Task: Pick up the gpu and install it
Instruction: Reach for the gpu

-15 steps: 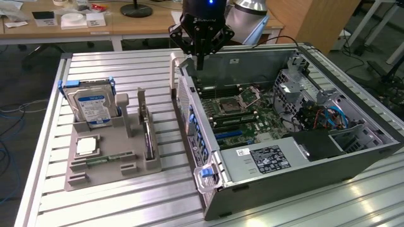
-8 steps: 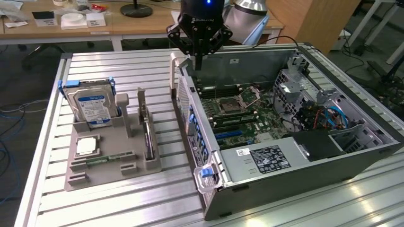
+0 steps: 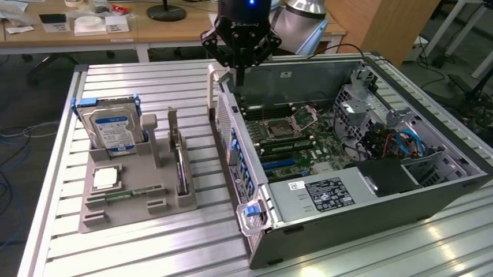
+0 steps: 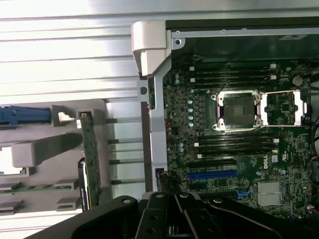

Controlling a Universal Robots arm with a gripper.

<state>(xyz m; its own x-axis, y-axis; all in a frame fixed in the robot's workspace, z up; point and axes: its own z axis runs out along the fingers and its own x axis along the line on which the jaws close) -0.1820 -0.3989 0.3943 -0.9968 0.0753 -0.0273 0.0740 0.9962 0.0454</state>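
The gpu (image 3: 182,170) stands on edge in a grey holder tray (image 3: 138,210) on the exterior view's left. The wrist view has it edge-on (image 4: 91,159), as a thin green-edged board. My gripper (image 3: 239,79) hangs shut with nothing between its fingers, above the rear wall of the open computer case (image 3: 385,202). It is to the right of the gpu and apart from it. In the wrist view the gripper (image 4: 175,200) sits over the case's rear frame (image 4: 154,124). The motherboard (image 4: 234,149) lies exposed, with a blue slot (image 4: 212,175) near the gripper.
The holder tray also carries a hard drive (image 3: 112,130) with a blue-white label, a processor chip (image 3: 106,178) and a memory stick (image 3: 127,194). Inside the case are a power supply (image 3: 331,193) and blue cables (image 3: 404,144). Everything rests on a ribbed metal table (image 3: 154,86).
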